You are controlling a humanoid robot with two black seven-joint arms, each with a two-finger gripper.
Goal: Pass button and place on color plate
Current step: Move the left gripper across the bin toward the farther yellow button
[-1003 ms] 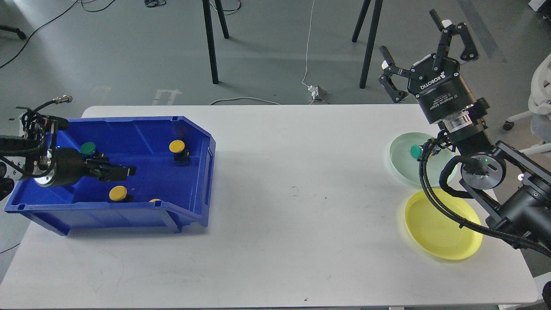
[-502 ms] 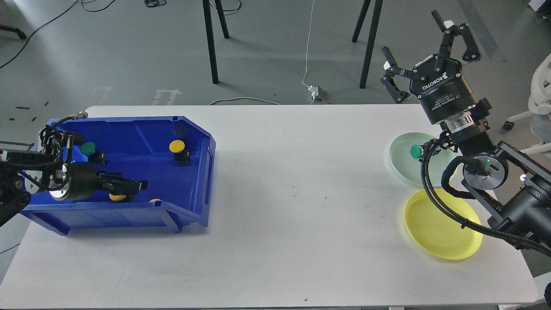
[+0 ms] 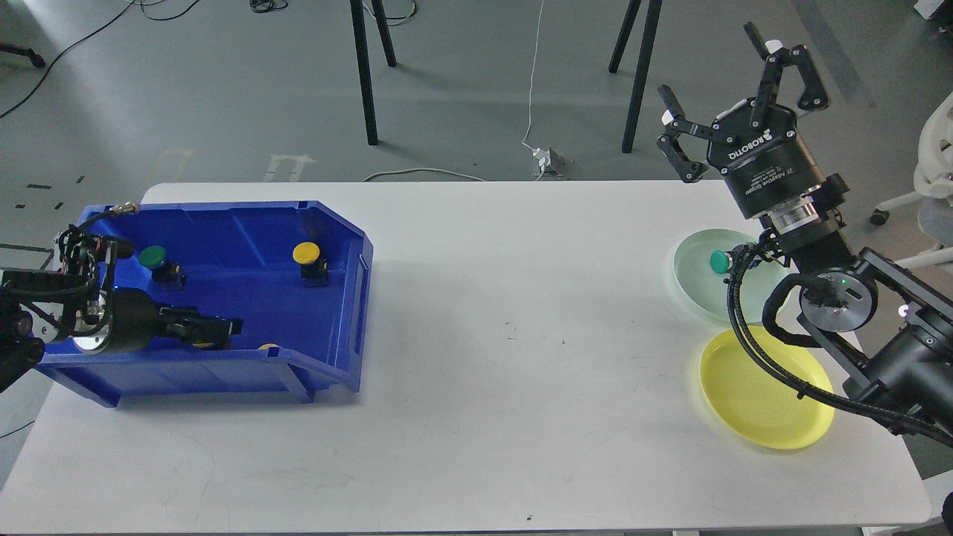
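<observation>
A blue bin (image 3: 339, 223) at the table's left holds a green button (image 3: 153, 257), a yellow button (image 3: 306, 253) and a sliver of another yellow button (image 3: 267, 347) behind the front wall. My left gripper (image 3: 223, 327) is low inside the bin near its front wall, over a yellow button (image 3: 199, 345) that it mostly hides; its fingers are too dark to tell apart. My right gripper (image 3: 718, 71) is open and empty, raised above the table's far right. A pale green plate (image 3: 692, 279) carries a green button (image 3: 719, 260). A yellow plate (image 3: 767, 402) lies empty in front of it.
My right arm (image 3: 826, 298) crosses over both plates. Stand legs (image 3: 365, 74) and a cable (image 3: 532, 89) are on the floor behind the table. A white chair (image 3: 934, 171) stands at the far right.
My left gripper has moved toward the bin's front wall and down over the front yellow button, which now hardly shows. The right gripper has barely moved.
</observation>
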